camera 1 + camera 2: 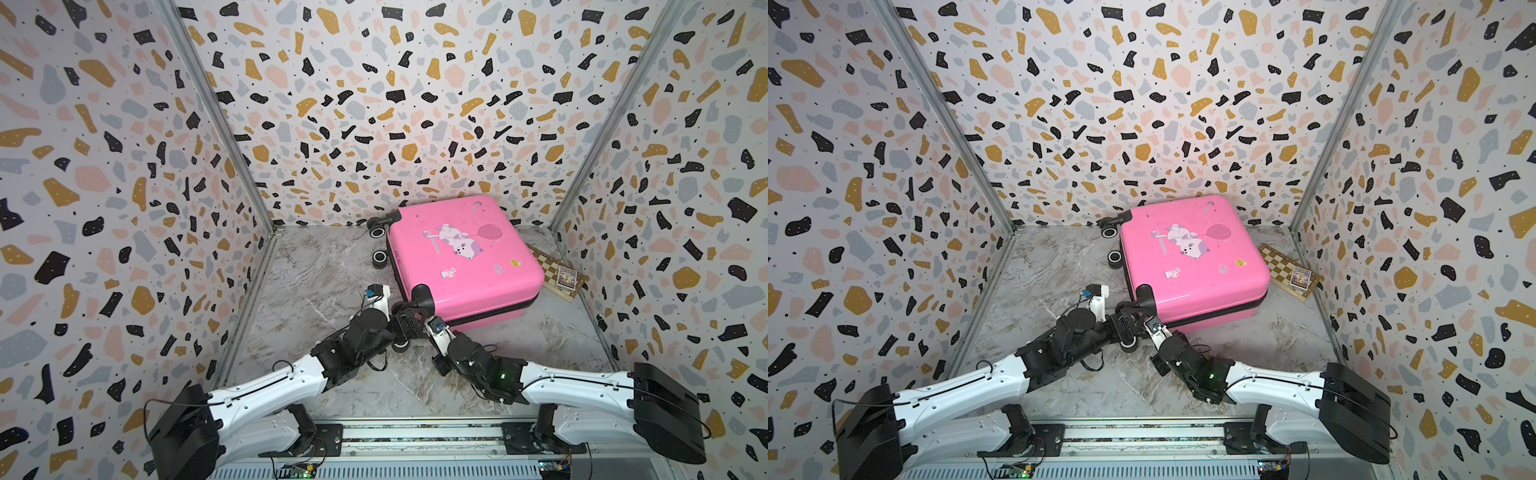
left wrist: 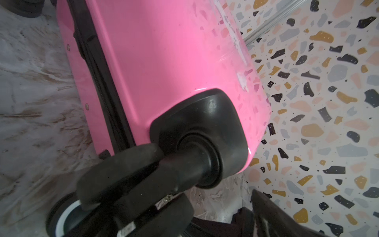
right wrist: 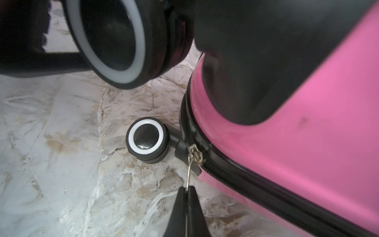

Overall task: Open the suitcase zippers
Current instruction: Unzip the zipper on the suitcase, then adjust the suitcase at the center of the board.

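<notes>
**pinkcase_fan:** So where are we sitting? We're looking at the suitcase [image 1: 461,253] lying flat on one broad side on the floor [image 1: 332,270]. The cat print is facing up, and the case is just past both grippers with its near wheel corner poking in between them.

**zipwatch:** Yep. We're reading its wheel-to-top axis as running level with the floor. The wheel end is sitting on the left gripper [image 1: 405,322] side, and the top end is pointing away toward the chessboard [image 1: 546,266] beyond.

**pinkcase_fan:** Right gripper [image 3: 186,197]?

**zipwatch:** We're seeing it pinching the metal zipper pull [image 3: 190,170], with the tab stretching straight from slider to tips. The zippers [image 3: 256,184] are running level round the middle seam, heading away from that gripper. The lower wheel [image 3: 145,139] is resting just beside the tips.

**pinkcase_fan:** And the left one?

**zipwatch:** We're seeing its jaws standing wide beside the upper wheel [image 3: 114,41]. One finger [image 2: 266,213] is hanging clear, and it's gripping nothing.
</notes>
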### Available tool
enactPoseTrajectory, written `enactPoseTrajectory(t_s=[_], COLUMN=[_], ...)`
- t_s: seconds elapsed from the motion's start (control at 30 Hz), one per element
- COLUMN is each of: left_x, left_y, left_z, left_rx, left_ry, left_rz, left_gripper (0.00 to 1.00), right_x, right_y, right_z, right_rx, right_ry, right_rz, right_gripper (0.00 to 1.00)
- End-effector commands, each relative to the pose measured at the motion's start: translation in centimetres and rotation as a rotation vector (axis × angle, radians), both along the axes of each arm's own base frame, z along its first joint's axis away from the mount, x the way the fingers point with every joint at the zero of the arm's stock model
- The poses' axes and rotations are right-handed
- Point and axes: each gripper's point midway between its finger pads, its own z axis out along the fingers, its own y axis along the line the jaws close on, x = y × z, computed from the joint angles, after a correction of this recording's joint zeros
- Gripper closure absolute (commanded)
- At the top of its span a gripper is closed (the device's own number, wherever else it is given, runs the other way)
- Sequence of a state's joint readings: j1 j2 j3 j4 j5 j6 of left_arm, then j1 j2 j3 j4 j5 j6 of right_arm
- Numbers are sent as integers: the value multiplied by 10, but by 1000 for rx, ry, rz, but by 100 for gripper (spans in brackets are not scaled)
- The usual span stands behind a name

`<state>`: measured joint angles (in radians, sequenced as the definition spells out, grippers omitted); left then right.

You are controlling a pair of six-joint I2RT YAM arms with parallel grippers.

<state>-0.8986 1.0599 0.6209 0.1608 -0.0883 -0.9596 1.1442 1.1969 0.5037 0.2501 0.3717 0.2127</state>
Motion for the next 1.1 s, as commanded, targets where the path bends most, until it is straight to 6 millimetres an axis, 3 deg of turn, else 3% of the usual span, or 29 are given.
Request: enactPoseTrajectory(t_s=[0.0,0.23,0.37,0.53,0.8,1.07], left_x=[-3,34,71,126,214,276], left_y=[20,71,91,102,115,105], left_z=[8,38,52,64,36,24], left_rx=[76,37,-12,-100,-207,-325], left_ry=[-13,-9,6,27,130,164], left_rz=[-8,55,86,102,129,101], left_gripper=[1,1,1,1,1,1], right_x=[-32,-43,-48,-53,-57,-58], right_y=[29,20,14,8,-2,-7], right_z=[18,6,3,-2,-6,-8], right_rx=[137,137,136,129,125,119], right_ry=[41,70,73,85,94,101], right_rz=[170,166,157,140,119,107], right_gripper=[100,100,100,100,100,100])
